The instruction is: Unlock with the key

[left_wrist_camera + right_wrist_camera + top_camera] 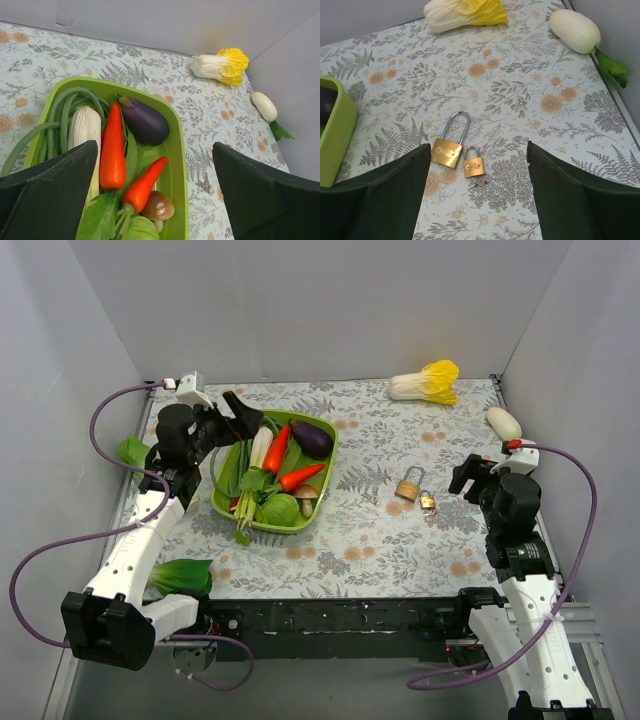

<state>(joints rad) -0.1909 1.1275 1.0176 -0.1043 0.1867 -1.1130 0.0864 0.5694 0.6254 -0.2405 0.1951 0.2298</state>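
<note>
silvery key (479,182) lies beside the small padlock (474,164), untouched, before the wide-open right hand (478,148).

The surface (520,65) is pale, printed with grey ferns and tan roses. The tray (178,150) is lime green, its carrots (112,145) orange-red and its eggplant (145,122) dark purple. Both padlocks (446,152) are brass-yellow with silver shackles; the key (478,183) is silvery.

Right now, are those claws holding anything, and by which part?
Nothing is held. The left gripper hangs open by the basket, the right gripper open near two padlocks; the key lies on the table.
</note>
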